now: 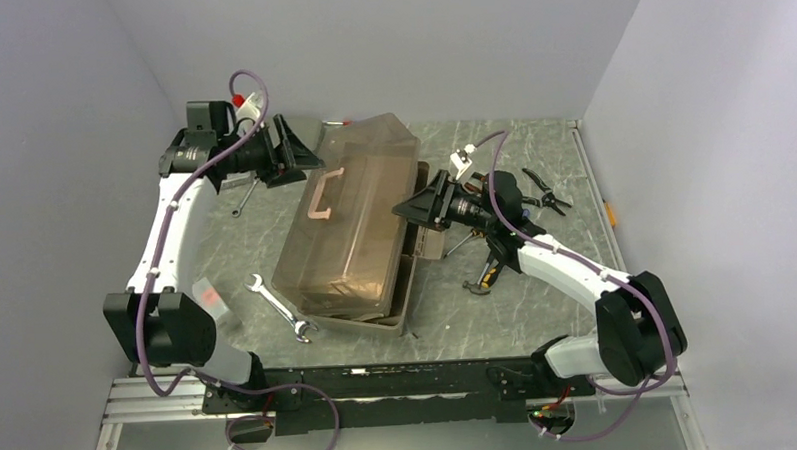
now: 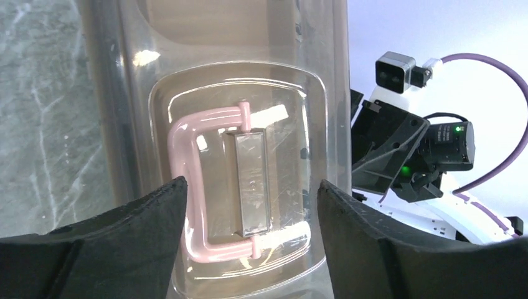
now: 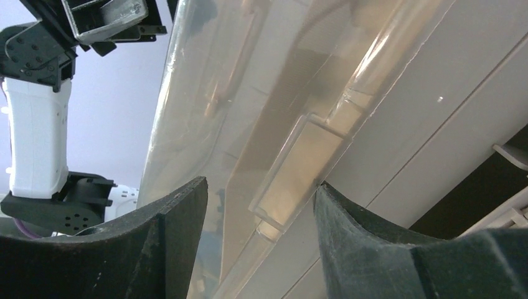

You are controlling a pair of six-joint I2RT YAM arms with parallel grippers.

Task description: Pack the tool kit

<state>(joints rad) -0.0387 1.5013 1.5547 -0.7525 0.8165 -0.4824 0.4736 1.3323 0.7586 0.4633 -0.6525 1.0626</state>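
Packing is unfinished: the toolbox [image 1: 350, 237] sits mid-counter [image 1: 538, 310], lid tilted, with the wrench [image 1: 277, 307] loose at its 7 o'clock, pliers [image 1: 545, 192] at 3 o'clock, and the left gripper [image 1: 307, 153] and right gripper [image 1: 421, 202] open, empty.

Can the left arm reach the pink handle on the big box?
Probably yes. The left tool is open and faces the pink handle, and nothing sits between them.
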